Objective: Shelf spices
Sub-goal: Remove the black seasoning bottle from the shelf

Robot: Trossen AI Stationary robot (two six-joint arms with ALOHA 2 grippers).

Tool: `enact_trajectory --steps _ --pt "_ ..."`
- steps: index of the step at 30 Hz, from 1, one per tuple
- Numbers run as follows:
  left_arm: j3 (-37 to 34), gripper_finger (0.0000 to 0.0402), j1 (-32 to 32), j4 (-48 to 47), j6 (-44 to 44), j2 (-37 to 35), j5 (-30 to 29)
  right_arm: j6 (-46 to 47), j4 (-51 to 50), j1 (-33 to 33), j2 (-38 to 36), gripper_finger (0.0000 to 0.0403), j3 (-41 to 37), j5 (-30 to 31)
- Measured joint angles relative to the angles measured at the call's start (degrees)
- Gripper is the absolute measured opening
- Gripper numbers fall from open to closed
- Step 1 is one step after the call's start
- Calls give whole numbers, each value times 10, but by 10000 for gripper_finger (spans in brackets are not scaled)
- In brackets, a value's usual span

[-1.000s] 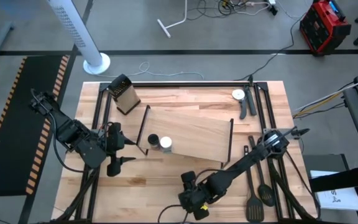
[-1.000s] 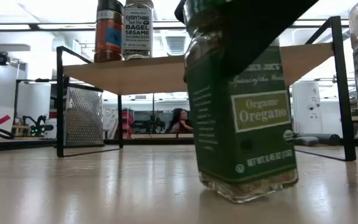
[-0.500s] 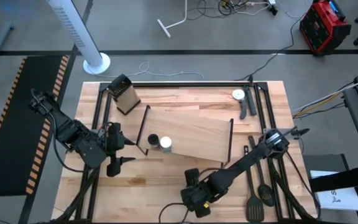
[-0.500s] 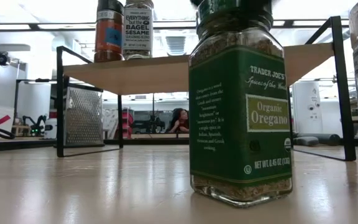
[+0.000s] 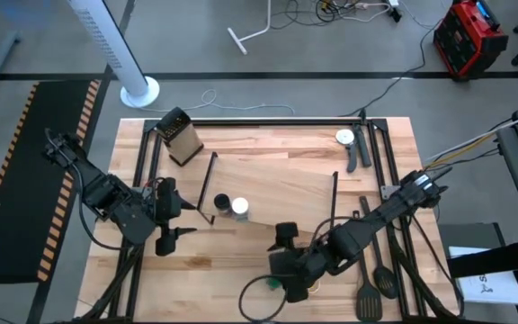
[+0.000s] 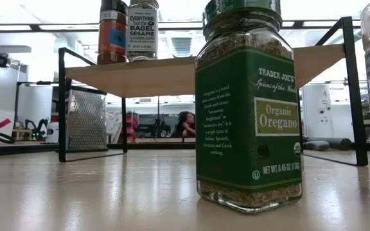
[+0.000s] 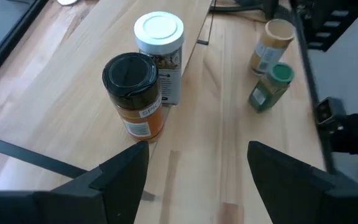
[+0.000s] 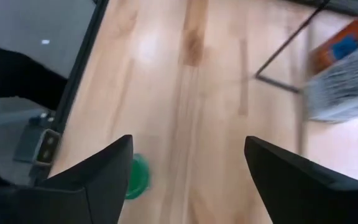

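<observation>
From above, the pale, plank-grained wooden desk carries a low rectangular light-wood shelf with thin black metal frame ends. Two small round jars stand side by side on the shelf's left end — one black-lidded, one white-lidded. The right gripper sits near the desk's front edge, its bulk hiding most of what lies under it; only a sliver of a round green lid shows there. The left gripper waits just left of the shelf, jaws spread. A small metal box grater stands at the far left corner.

At desk height, a square-shouldered green-labelled glass oregano jar stands upright on the desk, close up, its lid cut off by the picture's edge. Behind it the shelf board sits raised on its black frame, bearing an orange-filled jar and a clear "Everything but the Bagel" jar. The perforated grater shows beneath.

The left wrist view looks past its own dark fingers, set wide apart, at the black-lidded and white-lidded jars touching on the shelf; a tan-lidded jar and the green one stand farther off on the desk.

The right wrist view shows blurred wood grain and that arm's fingers wide apart, holding nothing — the green lid sits beside one finger, partly hidden.
</observation>
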Motion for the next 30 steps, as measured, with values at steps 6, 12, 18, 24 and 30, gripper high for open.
enact_trajectory --steps 6,12,18,24,30 --pt "-2 263 5 -8 25 34 -43 -12 1 -2 -18 275 0 22" --pt "-3 265 40 -33 27 62 -58 -29 0 -8 -18 270 0 21" --pt "-3 295 83 -34 41 74 -37 -37 0 -15 -17 277 0 22" --pt "3 332 122 -26 64 85 26 -45 0 -15 -17 268 0 22" --pt "39 354 142 -26 101 106 58 -44 1 -15 -17 259 0 22"
